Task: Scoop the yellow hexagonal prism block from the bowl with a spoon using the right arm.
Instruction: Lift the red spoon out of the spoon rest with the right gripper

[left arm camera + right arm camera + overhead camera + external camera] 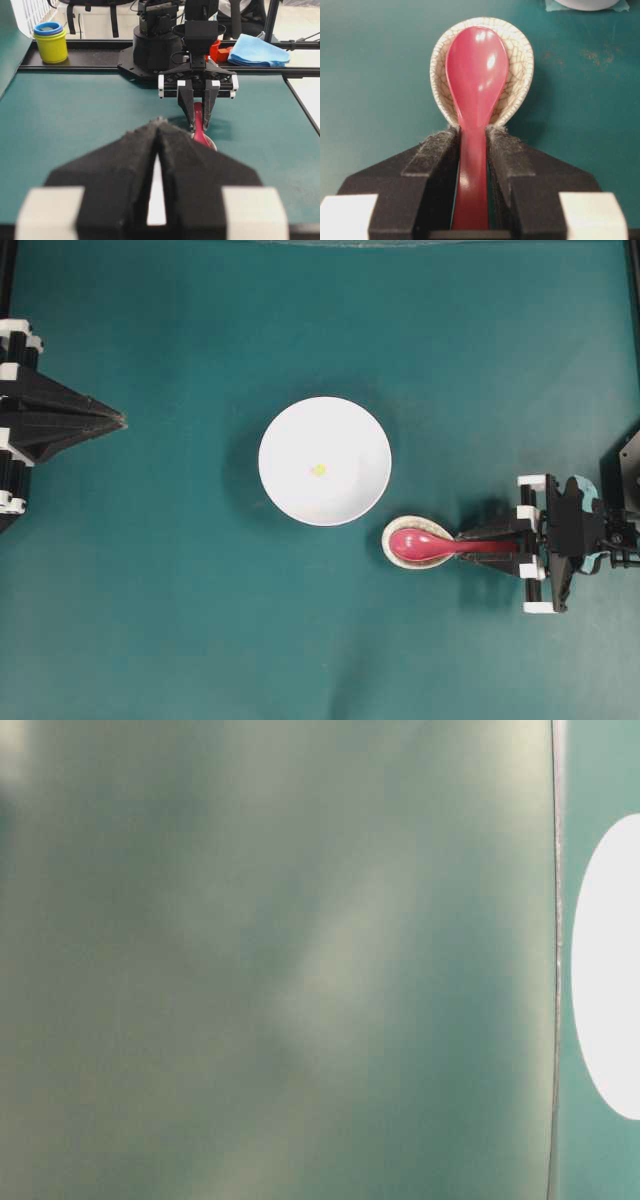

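So I've got the right pincer [472,145] pinched on the spoon [475,75] handle, scoop resting in the spoon rest [522,60], and if that glossy handle twists on the lift I miss the yellow block [319,470] mid-bowl [290,430]; left pincer [157,135] sits shut.

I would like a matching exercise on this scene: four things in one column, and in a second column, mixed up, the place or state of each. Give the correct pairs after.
Things:
1. yellow hexagonal prism block
2. spoon
3. left gripper
4. spoon rest

Places or states:
A. shut, holding nothing, at the left edge of the table
B. under the spoon's scoop, beside the bowl
C. lying inside the white bowl
D. handle clamped between the fingers of the right gripper

Pairs: 1-C, 2-D, 3-A, 4-B
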